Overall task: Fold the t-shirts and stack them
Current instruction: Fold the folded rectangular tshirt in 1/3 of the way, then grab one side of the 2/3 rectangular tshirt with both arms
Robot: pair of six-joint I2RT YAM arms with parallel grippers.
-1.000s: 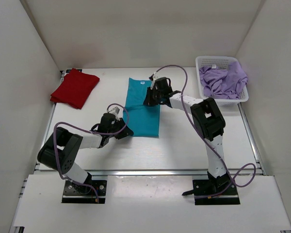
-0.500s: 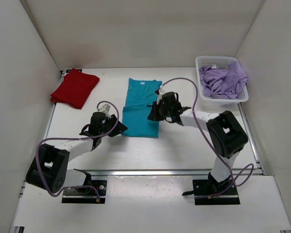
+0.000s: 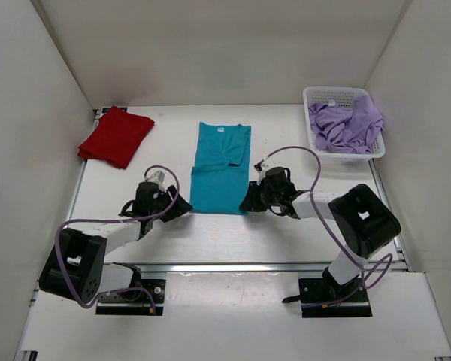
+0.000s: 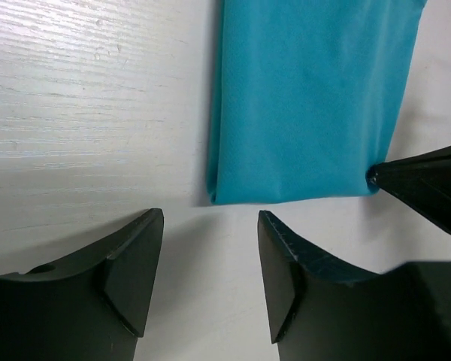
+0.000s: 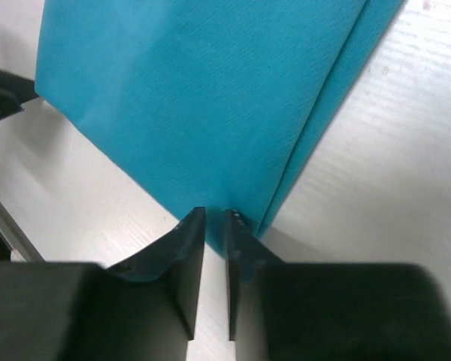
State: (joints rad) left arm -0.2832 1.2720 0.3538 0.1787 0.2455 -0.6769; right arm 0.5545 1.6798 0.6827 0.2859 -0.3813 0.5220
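White wood-grain table [image 3: 165, 158], white walls [image 3: 210, 53]; teal t-shirt [image 3: 219, 169] lies flat mid-table, near-left corner just beyond my wide-apart L gripper [image 4: 210, 226], R gripper [image 5: 214, 214] nearly closed at near-right corner, can't tell if pinching.

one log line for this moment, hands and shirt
teal fabric t-shirt: folded lengthwise | left hand: open, just short of near left corner | right hand: nearly shut at near right corner

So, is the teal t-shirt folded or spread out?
Partly folded: the teal t-shirt lies as a narrow strip, sleeves tucked in, layered edges showing in the right wrist view, collar end not yet brought over.
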